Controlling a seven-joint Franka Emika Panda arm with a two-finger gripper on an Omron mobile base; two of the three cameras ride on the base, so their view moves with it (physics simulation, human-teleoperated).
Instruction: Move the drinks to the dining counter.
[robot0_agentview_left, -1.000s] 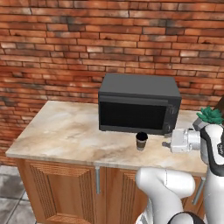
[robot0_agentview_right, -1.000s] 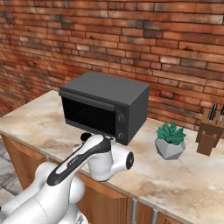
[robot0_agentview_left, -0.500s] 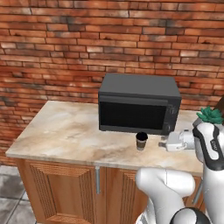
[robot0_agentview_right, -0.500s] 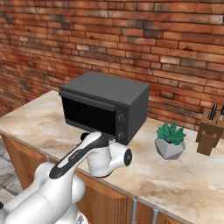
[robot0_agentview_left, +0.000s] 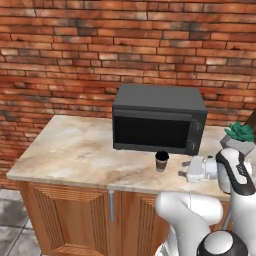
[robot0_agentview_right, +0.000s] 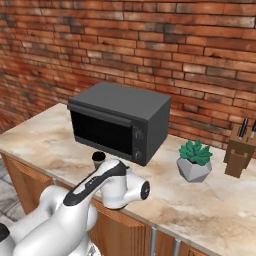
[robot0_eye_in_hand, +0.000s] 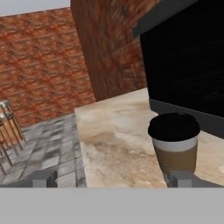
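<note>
A short dark coffee cup (robot0_agentview_left: 161, 161) with a tan sleeve and black lid stands on the marble counter (robot0_agentview_left: 75, 150), just in front of the microwave. It also shows as the coffee cup (robot0_agentview_right: 98, 158), half hidden behind my arm, and close up as the coffee cup (robot0_eye_in_hand: 174, 144). My gripper (robot0_agentview_left: 184, 168) lies level with the counter a short way to the cup's right, pointing at it. In the hand view the gripper (robot0_eye_in_hand: 113, 178) is open, and the cup stands just ahead of the right fingertip (robot0_eye_in_hand: 181, 177), not between the fingers. The dining counter is out of view.
A black microwave (robot0_agentview_left: 159, 120) stands against the brick wall directly behind the cup. A potted succulent (robot0_agentview_right: 194, 160) and a knife block (robot0_agentview_right: 237, 152) are on the right part of the counter. The counter's edge (robot0_eye_in_hand: 83, 144) drops to a tiled floor with a stool frame (robot0_eye_in_hand: 5, 127).
The hand has moved a little left and lower, closer to the coffee cup. The cup has not moved and the jaws have stayed wide.
</note>
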